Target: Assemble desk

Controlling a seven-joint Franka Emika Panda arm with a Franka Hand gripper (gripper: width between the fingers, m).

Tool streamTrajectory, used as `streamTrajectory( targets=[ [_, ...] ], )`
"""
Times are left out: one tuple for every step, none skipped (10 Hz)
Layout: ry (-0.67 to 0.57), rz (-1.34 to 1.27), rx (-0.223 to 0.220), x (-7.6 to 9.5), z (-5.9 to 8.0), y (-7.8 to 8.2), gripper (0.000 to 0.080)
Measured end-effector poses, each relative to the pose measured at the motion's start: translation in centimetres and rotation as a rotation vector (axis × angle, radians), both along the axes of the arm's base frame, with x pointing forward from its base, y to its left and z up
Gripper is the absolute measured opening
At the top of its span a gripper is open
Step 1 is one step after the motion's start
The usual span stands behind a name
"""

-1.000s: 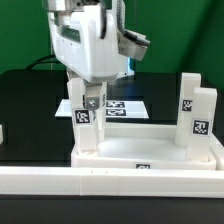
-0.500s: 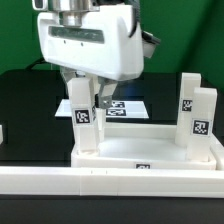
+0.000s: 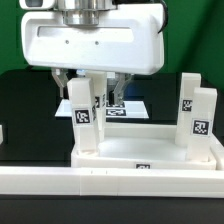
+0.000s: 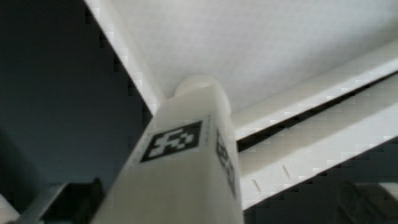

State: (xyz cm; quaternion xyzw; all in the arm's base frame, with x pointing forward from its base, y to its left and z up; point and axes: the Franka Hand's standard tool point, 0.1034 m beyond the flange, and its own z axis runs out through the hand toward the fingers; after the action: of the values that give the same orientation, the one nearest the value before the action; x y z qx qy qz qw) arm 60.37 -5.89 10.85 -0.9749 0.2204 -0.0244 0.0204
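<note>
The white tabletop (image 3: 150,148) lies rim up near the front of the table. One tagged white leg (image 3: 83,118) stands upright in its corner socket at the exterior view's left. Two more tagged legs (image 3: 188,106) (image 3: 205,116) stand at its right end. My gripper (image 3: 90,88) hangs over the left leg, broad side to the camera, open, with its fingers (image 3: 62,82) on either side of the leg's top and not touching it. In the wrist view the same leg (image 4: 178,150) fills the middle, with the tabletop (image 4: 267,45) behind it and my gripper (image 4: 210,208) astride the leg.
The marker board (image 3: 128,108) lies flat on the black table behind the tabletop. A long white border rail (image 3: 110,186) runs along the front edge. A small white part (image 3: 2,131) shows at the exterior view's left edge.
My gripper has turned about its vertical axis over the left leg, from narrow side to broad side facing the camera. Its fingers still stand wide apart. The leg stays upright in its socket.
</note>
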Motion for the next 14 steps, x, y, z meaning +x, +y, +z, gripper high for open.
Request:
streamTrajectory(
  targets=[
    [-0.007,0.077,-0.013,0.09,0.01,-0.03,0.0649],
    [-0.008,0.151,-0.018,0.08,-0.01,-0.12,0.0649],
    [-0.009,0.214,-0.022,0.05,-0.05,-0.23,0.0649],
    [-0.011,0.281,-0.027,0.06,-0.06,-0.3,0.0649],
    [-0.011,0.329,-0.031,0.04,-0.08,-0.36,0.0649],
    [-0.009,0.392,-0.041,0.01,-0.08,-0.54,0.0626],
    [-0.008,0.394,-0.042,0.0,-0.08,-0.62,0.0626],
    [-0.008,0.389,-0.042,-0.01,-0.08,-0.62,0.0449],
    [-0.008,0.389,-0.041,-0.01,-0.08,-0.64,0.0314],
    [-0.008,0.384,-0.041,-0.01,-0.1,-0.65,0.0314],
    [-0.007,0.361,-0.04,-0.02,-0.11,-0.66,0.0289],
    [-0.007,0.361,-0.04,-0.02,-0.11,-0.67,0.0289],
    [-0.006,0.317,-0.037,-0.02,-0.12,-0.67,0.0289],
    [-0.005,0.243,-0.033,-0.03,-0.13,-0.69,0.0289]
  ],
)
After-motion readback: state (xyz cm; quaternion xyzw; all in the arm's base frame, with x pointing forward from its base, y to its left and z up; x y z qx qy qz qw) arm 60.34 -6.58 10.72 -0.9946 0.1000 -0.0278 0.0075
